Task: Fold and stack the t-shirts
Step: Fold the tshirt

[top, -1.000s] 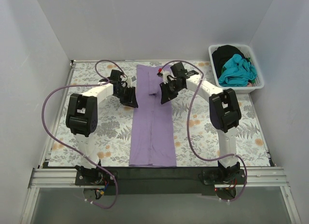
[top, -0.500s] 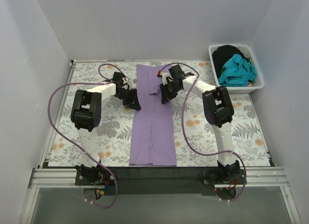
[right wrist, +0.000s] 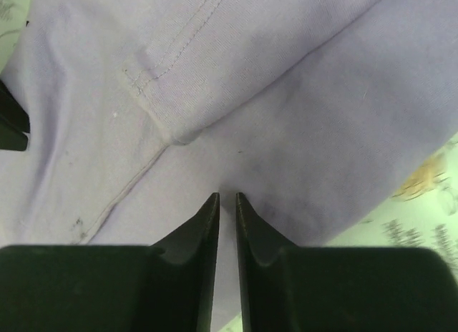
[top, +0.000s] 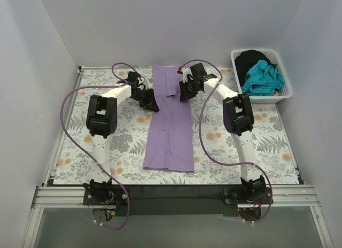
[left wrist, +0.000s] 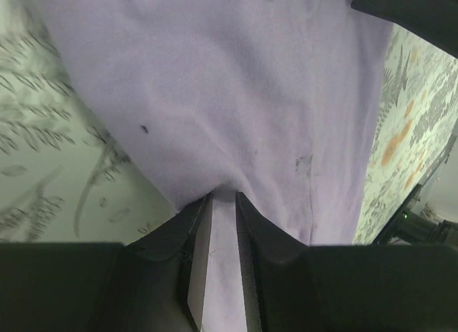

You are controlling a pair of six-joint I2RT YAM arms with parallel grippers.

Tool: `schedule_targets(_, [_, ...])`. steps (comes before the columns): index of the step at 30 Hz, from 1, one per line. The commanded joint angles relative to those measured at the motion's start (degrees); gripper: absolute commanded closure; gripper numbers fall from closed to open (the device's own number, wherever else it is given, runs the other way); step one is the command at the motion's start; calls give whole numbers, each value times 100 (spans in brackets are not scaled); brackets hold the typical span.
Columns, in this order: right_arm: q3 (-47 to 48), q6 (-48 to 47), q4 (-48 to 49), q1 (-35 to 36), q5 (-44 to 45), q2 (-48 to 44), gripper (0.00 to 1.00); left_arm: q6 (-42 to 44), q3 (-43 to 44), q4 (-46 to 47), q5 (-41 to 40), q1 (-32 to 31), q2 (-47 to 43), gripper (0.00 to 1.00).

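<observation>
Lavender t-shirt (top: 170, 136) in left tool (left wrist: 223, 197), right tool (right wrist: 227, 197)

Open covering (top: 128, 152) beside purple t-shirt (top: 170, 136) (basket (top: 265, 99) far right)

Each arm is made of white tubes with chunky black blocks at the bends. The left arm (top: 101, 117) is on the left of the top picture, and the right arm (top: 239, 117) is on the right. A long purple cable (top: 65, 125) curls beside each one. Both arms have black bases (top: 104, 193) at the bottom edge. The left gripper (left wrist: 223, 197) and the right gripper (right wrist: 227, 197) each have two black fingers with pointed tips.
</observation>
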Motion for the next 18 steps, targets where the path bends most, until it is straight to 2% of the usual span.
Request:
schedule_targets(1, [492,-67,184,-48,42,188,78,37,377,79,-631,175,325,80])
schedule_targets(5, [905,-120,210,-48,33,303,76,-42,720,-105,-246,236,378,80])
schedule_targets(8, [941,-216,202,-48,-19,23,71,107,624,-132,167,236,-7,77])
schedule_targets(9, [880,-243,193,-48,-63,-118,68,159,546,-149,238,236,-191,73])
schedule_targets(10, [827,-278,193,-57,-125,-476,60,264,484,-132,300,236,-376,71])
schedule_targets(12, [608,-322,202,-22,-292,-917,50,335,187,17,493,280,-1105,63])
schedule_targets(13, [468,-444,193,-4,-327,-1415,40,431,80,96,529,298,-1351,53])
schedule_targets(15, [125,-646,167,101,-371,-1979,31,668,-122,176,642,377,-2116,45])
schedule_targets(16, [-320,-769,80,154,-371,-2530,25,887,-297,132,687,412,-2370,36])
schedule_targets(18, [-753,-1270,-140,399,-354,-3052,22,1590,-474,-166,731,499,-3002,31])
